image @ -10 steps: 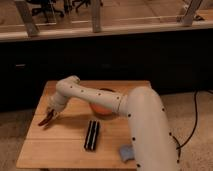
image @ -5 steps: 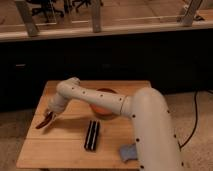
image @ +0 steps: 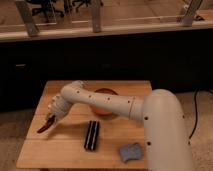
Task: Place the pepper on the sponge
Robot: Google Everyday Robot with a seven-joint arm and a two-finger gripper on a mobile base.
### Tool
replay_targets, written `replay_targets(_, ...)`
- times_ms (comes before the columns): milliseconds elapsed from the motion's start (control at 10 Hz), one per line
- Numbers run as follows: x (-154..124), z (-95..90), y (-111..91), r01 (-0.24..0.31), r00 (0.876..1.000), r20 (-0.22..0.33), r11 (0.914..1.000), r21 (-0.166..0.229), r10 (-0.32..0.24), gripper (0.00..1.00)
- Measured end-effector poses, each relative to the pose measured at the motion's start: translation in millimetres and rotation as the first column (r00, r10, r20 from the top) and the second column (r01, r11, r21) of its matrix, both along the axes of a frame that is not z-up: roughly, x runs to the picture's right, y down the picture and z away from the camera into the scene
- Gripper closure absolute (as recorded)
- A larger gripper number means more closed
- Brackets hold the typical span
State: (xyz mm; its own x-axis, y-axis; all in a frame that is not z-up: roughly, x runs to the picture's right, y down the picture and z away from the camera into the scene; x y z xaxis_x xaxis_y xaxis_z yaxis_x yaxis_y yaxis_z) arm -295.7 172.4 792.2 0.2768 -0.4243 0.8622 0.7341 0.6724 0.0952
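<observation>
pepper [image: 45, 126] gripped by end effector [image: 51, 120] (over table [image: 55, 150]), black bar [image: 92, 135] before sponge [image: 131, 151]

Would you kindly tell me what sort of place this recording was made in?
Probably an office or lab space: a glass partition with office chairs behind it, and a plain wooden table as workbench. The tool, low over the table, grips the pepper.

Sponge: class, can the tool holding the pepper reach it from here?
Probably yes: the tool, at left of the table, grips the pepper; only the low black bar lies before the sponge.
</observation>
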Motion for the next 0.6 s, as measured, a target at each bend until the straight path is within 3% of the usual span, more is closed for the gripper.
replay_targets(600,34.4,-32.1,6.6,-0.04,0.999,0.011,0.9992,0.006,0.04,1.0)
